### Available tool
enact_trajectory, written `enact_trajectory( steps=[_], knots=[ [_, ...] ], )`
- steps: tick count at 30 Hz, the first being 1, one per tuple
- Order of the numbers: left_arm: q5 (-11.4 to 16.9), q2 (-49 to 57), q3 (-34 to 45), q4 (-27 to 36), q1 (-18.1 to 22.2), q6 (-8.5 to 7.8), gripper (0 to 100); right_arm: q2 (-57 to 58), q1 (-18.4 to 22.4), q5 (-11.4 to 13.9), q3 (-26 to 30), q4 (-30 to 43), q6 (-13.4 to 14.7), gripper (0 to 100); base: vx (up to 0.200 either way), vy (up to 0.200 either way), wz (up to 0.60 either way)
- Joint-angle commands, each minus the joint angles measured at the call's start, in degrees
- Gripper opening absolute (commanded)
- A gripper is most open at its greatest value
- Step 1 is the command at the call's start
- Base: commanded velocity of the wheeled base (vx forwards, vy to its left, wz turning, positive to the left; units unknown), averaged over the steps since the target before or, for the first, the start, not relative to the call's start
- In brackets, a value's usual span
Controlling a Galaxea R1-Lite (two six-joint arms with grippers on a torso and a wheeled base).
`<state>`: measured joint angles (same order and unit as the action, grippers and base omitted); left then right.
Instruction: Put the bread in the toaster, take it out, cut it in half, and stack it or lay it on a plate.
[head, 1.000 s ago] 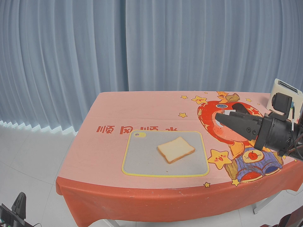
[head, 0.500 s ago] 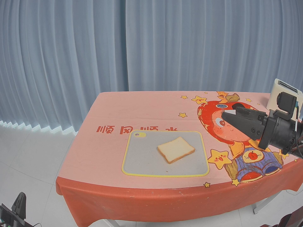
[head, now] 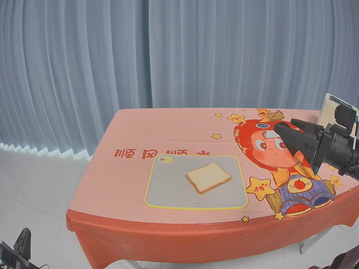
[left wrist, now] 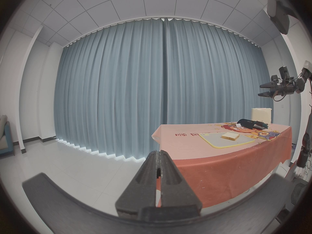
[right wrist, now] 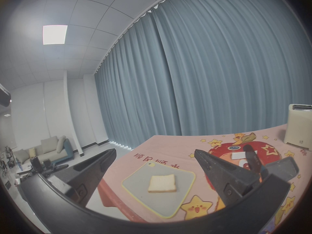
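Note:
A slice of white bread [head: 208,177] lies flat on a grey cutting board with a yellow rim [head: 168,191] near the table's front. The cream toaster [head: 330,111] stands at the far right of the table. My right gripper [head: 283,124] hovers open above the cartoon print, to the right of the board and in front of the toaster, holding nothing. In the right wrist view its open fingers [right wrist: 214,166] frame the bread [right wrist: 162,183]. My left gripper [left wrist: 159,166] is shut and empty, low and off the table's left side.
A dark knife-like object [right wrist: 252,156] with a white label lies on the cartoon print to the right of the board, also seen as a dark shape [left wrist: 252,124]. A pink-orange cloth covers the table [head: 149,131]. Blue curtains hang behind it.
My right gripper has drawn back to the right and slightly up, toward the toaster. The bread and the board have not moved.

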<state>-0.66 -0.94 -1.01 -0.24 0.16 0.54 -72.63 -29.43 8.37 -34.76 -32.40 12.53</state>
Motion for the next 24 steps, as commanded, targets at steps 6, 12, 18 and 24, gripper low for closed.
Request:
enact_trajectory(
  steps=[6, 12, 18, 24],
  knots=[
    [-0.04, 0.24, 1.01, -0.02, 0.02, -0.01, 0, 0.65, 6.22, 0.5, 0.57, 0.15, -1.19, 100, 0.0, 0.0, 0.0],
    [-0.04, 0.24, 1.01, -0.02, 0.02, -0.01, 0, 0.03, 9.92, 0.68, 1.88, 0.06, -4.45, 100, 0.0, 0.0, 0.0],
    [-0.04, 0.24, 1.01, -0.02, 0.02, -0.01, 0, -0.14, 11.67, 0.59, 1.8, -0.03, -4.36, 100, 0.0, 0.0, 0.0],
    [-0.04, 0.24, 1.01, -0.02, 0.02, -0.01, 0, -0.49, 15.63, 0.68, 0.65, 0.06, -4.36, 100, 0.0, 0.0, 0.0]
  ],
)
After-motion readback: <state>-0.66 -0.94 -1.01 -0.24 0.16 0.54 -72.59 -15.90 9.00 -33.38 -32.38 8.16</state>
